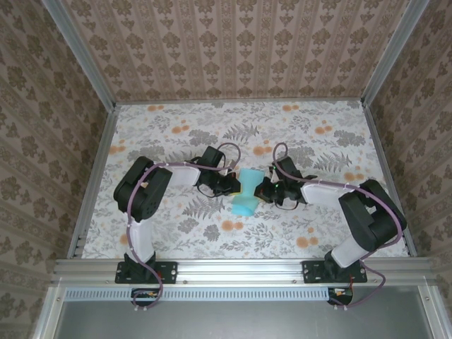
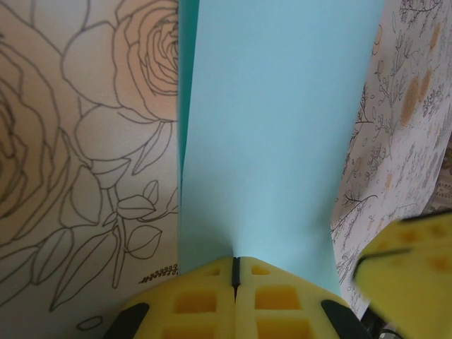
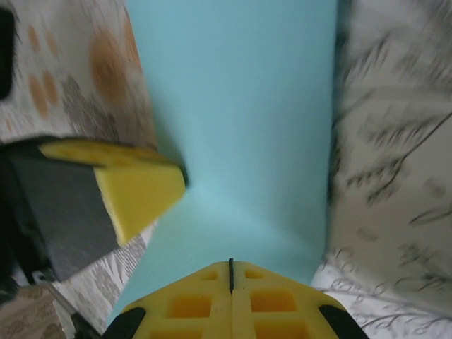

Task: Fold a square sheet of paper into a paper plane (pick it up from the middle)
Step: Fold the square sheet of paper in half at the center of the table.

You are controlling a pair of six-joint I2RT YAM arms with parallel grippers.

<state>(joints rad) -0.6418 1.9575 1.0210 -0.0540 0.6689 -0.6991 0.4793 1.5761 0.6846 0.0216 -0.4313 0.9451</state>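
The square sheet of paper (image 1: pixel 246 192) is turquoise-blue and sits at the middle of the table between my two grippers, pinched narrow where they meet it. My left gripper (image 1: pixel 234 185) is shut on the sheet's left edge. In the left wrist view the paper (image 2: pixel 275 127) runs straight out from the shut yellow jaws of the left gripper (image 2: pixel 236 272). My right gripper (image 1: pixel 263 189) is shut on the opposite edge. In the right wrist view the paper (image 3: pixel 240 106) stretches away from the right gripper (image 3: pixel 230 271). Part of the sheet lies hidden inside both grips.
A floral cloth (image 1: pixel 212 134) covers the table, with patterned walls and metal rails (image 1: pixel 92 183) around it. A finger of the right gripper (image 2: pixel 409 268) shows blurred in the left wrist view, and a finger of the left gripper (image 3: pixel 138 187) in the right wrist view.
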